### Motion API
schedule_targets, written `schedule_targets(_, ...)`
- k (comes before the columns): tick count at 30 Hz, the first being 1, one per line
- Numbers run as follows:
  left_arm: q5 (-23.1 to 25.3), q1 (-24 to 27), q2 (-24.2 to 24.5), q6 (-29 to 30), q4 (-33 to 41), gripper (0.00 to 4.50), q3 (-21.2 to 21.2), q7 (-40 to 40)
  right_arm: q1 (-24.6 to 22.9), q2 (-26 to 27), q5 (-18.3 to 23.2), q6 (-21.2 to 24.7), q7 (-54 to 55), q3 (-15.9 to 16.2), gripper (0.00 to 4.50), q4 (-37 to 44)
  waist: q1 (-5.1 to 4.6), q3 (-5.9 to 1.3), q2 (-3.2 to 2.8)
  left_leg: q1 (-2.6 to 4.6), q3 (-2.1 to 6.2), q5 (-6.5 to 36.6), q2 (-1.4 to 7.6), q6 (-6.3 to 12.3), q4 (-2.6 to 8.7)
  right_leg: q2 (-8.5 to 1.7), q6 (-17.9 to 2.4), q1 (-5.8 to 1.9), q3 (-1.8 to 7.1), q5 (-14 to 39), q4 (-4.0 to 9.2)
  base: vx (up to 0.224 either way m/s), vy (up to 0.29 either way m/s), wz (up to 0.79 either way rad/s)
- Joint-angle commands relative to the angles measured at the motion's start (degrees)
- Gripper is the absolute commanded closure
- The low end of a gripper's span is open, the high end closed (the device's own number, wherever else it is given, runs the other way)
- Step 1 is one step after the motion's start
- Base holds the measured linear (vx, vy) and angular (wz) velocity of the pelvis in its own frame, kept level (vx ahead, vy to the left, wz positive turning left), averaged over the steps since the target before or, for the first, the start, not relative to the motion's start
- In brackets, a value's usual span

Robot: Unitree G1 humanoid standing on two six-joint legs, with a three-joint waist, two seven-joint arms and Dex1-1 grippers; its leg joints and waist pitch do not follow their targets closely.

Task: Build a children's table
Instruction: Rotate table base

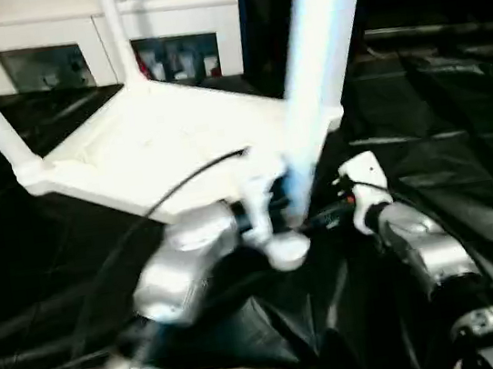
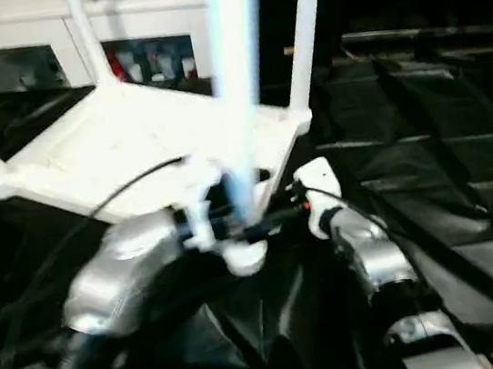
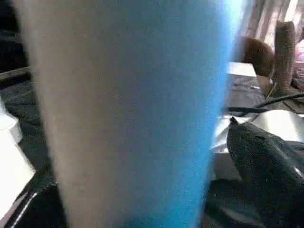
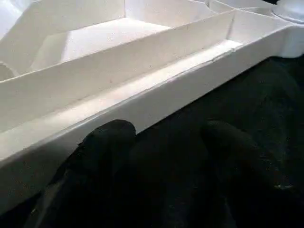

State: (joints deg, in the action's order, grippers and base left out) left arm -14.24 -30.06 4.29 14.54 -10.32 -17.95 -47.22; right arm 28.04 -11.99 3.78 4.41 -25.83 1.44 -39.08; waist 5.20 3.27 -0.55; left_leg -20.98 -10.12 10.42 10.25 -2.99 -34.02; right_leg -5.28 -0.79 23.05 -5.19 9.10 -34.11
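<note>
The children's table sits partly built on a black-draped worktop [image 1: 464,163]: its white plastic tabletop [image 1: 149,148] lies upside down, ribbed underside up, with three white legs [image 2: 304,39] standing in its corner sockets. The fourth leg [image 1: 312,93] is held nearly upright in front of the near corner, that corner's rounded socket low beside the left claw [image 1: 274,217], whose black fingers [image 3: 266,161] stand wide apart on either side of the tube; the pictures suggest a hold at the leg's lower end, though how firm the contact is cannot be made out through the blur. The right claw [image 4: 161,161] rests on the black cloth just beside the tabletop's near rim [image 4: 156,102], its two dark fingers partly spread with nothing between them, placed as if to steady the slab. Behind stands a white cabinet [image 1: 98,40] with open shelves. By the look of it, the parts are light, hollow moulded plastic: stiff enough to keep shape, smooth enough to slip in a loose grip, and the long leg will tend to swing about its held end. A hold low on the tube, close to the end going into the socket, should give the best control, while the tabletop is best pinned at its rim or a rib so it does not slide on the cloth when the leg is pressed home.
</note>
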Motion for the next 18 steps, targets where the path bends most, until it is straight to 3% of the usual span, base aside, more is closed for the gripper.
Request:
schedule_targets(1, 0.5, -2.0, -2.2, -1.4, -1.3, 0.02, -2.7, -0.3, 0.3, 1.3, 0.6, 0.0, -2.7, 1.3, 1.34, 1.2, 0.34, -4.18, -0.15, 0.22, 0.91, 13.3, 2.52, 0.87, 4.13, -3.55, -12.0, -3.52, 2.88, 12.2, 3.71, 0.000, 0.000, 0.00)
schedule_targets(9, 0.5, -3.8, -6.6, -4.0, -4.4, 0.02, -3.4, -0.4, -0.5, 2.0, 0.8, 0.3, -4.0, 2.1, 1.34, 2.6, 0.28, -4.18, -0.04, 0.22, 0.87, 13.0, 2.63, 2.04, 4.02, -3.58, -13.1, -3.54, 2.74, 11.6, 3.80, 0.000, 0.000, 0.00)
schedule_targets(18, 0.6, -3.0, -8.8, -5.4, -4.9, 0.02, -3.6, -0.7, -1.2, 2.6, 2.0, 1.5, -8.3, 2.8, 1.34, 4.2, 0.32, -4.12, 0.12, 0.14, 0.86, 13.0, 2.73, 2.80, 4.01, -3.64, -13.0, -3.56, 2.73, 12.2, 3.94, 0.000, 0.000, 0.00)
